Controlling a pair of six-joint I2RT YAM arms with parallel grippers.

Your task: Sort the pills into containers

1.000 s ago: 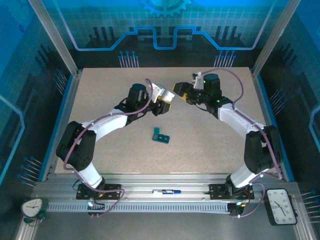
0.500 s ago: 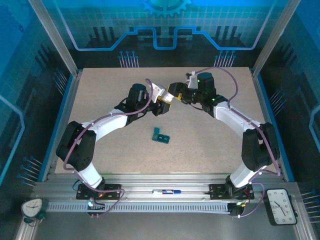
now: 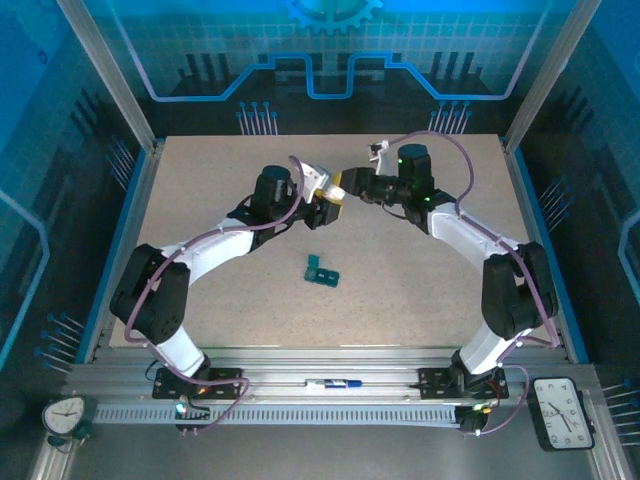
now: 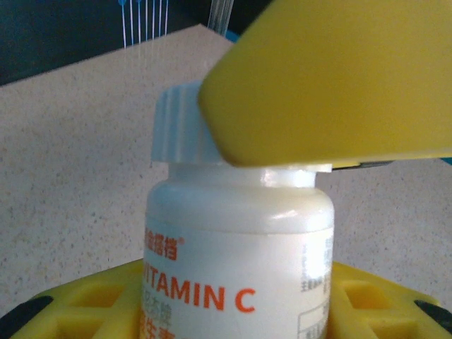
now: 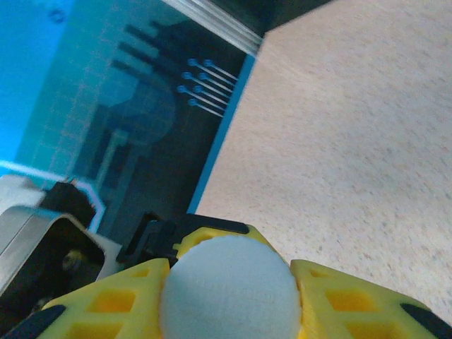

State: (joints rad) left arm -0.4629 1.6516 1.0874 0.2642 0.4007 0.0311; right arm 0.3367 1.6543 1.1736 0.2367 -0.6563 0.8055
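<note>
Left gripper, right gripper: one bottle.

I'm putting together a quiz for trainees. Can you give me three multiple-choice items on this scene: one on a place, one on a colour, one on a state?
1. Where is the teal pill box?
A. on the table between the arms
B. in the left pincer
C. on top of the bottle

2. What colour is the bottle's cap?
A. orange
B. white
C. teal

3. What does the left pincer hold?
A. nothing
B. the pill box
C. the vitamin C bottle

Key:
1 A: it lies on the table, apart from both arms.
2 B: the left wrist view shows it white.
3 C: the bottle stands between its yellow fingers.
</note>
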